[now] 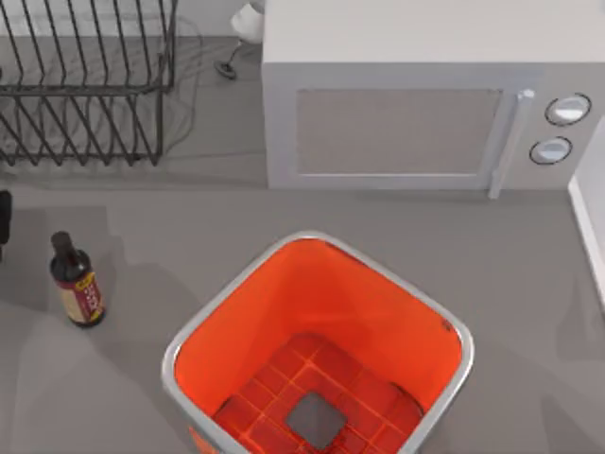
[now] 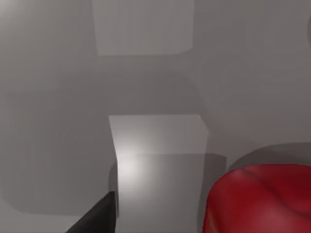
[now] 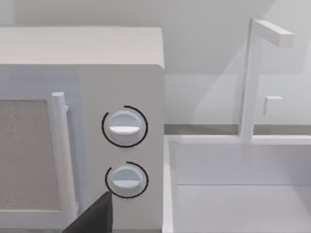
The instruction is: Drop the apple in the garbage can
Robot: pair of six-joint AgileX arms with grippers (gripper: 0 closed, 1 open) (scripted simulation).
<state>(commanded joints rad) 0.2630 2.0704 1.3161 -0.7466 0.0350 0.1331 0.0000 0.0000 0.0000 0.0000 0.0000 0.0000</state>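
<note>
The apple (image 2: 257, 201) is a glossy red round fruit, close up in the left wrist view above the grey table, with a soft shadow behind it. A dark part of my left gripper (image 2: 95, 216) shows beside the apple, with a gap between them, and a dark bit of the left arm (image 1: 3, 219) sits at the table's left edge in the top view. The garbage can (image 1: 172, 364) stands at the front centre, orange inside with a silver rim, a gridded floor and a grey square. My right gripper (image 3: 92, 216) faces the microwave's knobs.
A grey microwave (image 1: 416, 57) stands at the back right behind the can. A wire dish rack (image 1: 85, 85) is at the back left. A dark brown bottle (image 1: 77, 282) with a red label stands left of the can. A white basin (image 3: 243, 194) lies beside the microwave.
</note>
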